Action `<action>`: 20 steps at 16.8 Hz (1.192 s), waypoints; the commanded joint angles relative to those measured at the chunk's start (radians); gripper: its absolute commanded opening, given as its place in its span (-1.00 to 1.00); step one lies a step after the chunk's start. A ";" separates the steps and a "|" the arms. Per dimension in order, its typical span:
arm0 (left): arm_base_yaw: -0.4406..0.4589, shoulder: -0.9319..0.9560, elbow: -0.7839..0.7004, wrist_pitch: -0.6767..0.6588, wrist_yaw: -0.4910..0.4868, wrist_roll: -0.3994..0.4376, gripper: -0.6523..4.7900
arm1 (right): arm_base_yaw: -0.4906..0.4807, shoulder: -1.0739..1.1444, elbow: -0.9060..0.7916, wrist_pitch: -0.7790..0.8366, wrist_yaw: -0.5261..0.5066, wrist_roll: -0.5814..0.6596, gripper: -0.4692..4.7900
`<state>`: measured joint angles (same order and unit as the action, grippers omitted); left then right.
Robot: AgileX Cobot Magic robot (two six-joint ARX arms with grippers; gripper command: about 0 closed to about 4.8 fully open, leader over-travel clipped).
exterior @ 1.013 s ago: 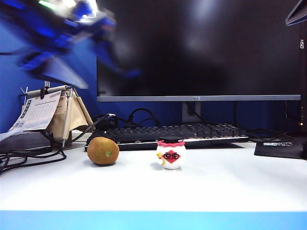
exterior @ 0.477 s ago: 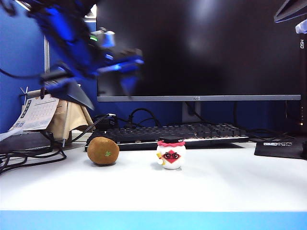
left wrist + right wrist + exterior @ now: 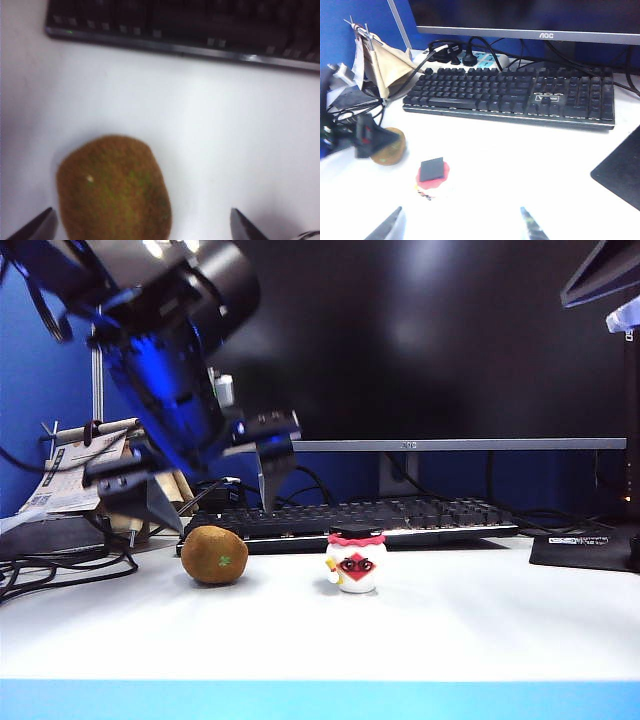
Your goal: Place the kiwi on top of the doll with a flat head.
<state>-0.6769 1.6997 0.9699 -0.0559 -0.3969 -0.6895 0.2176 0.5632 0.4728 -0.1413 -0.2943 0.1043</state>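
The kiwi (image 3: 214, 555) is seen resting on the white surface (image 3: 450, 630), just left of the doll (image 3: 356, 561). The left pincer (image 3: 205, 485) is held wide open directly above it, untouched. The right pincer (image 3: 460, 222) is held open, well above the surface.

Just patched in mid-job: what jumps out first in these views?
The left gripper, jaws open, hangs just above the kiwi, which lies on the white table in front of the keyboard. To the kiwi's right stands the doll, apart from it, its flat black cap bare. The right gripper, also open, is high at the right, looking down on the doll from above.
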 commanded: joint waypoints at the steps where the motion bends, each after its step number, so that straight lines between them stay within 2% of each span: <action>1: -0.003 0.022 0.003 0.000 -0.010 0.001 1.00 | 0.000 -0.002 0.002 0.011 -0.021 0.000 0.27; 9: 0.005 0.096 0.003 -0.017 -0.029 0.002 1.00 | -0.002 -0.002 0.002 0.010 -0.023 0.000 0.27; 10: 0.012 0.106 0.003 -0.006 -0.029 0.002 0.85 | -0.002 -0.002 0.001 0.010 -0.023 0.000 0.27; 11: 0.013 0.111 0.003 0.001 -0.031 0.002 0.80 | -0.002 -0.002 -0.001 0.010 -0.023 0.000 0.27; 18: 0.027 0.126 0.003 0.043 -0.029 0.010 0.76 | -0.003 -0.001 -0.004 0.011 -0.023 0.000 0.27; 19: 0.027 0.126 0.003 0.043 -0.029 0.034 0.37 | -0.003 -0.001 -0.004 0.011 -0.022 0.000 0.27; 20: 0.027 0.126 0.003 0.043 -0.025 0.055 0.07 | -0.003 -0.001 -0.004 0.011 -0.022 0.000 0.27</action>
<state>-0.6502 1.8259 0.9699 -0.0196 -0.4202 -0.6621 0.2153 0.5636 0.4652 -0.1478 -0.3145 0.1043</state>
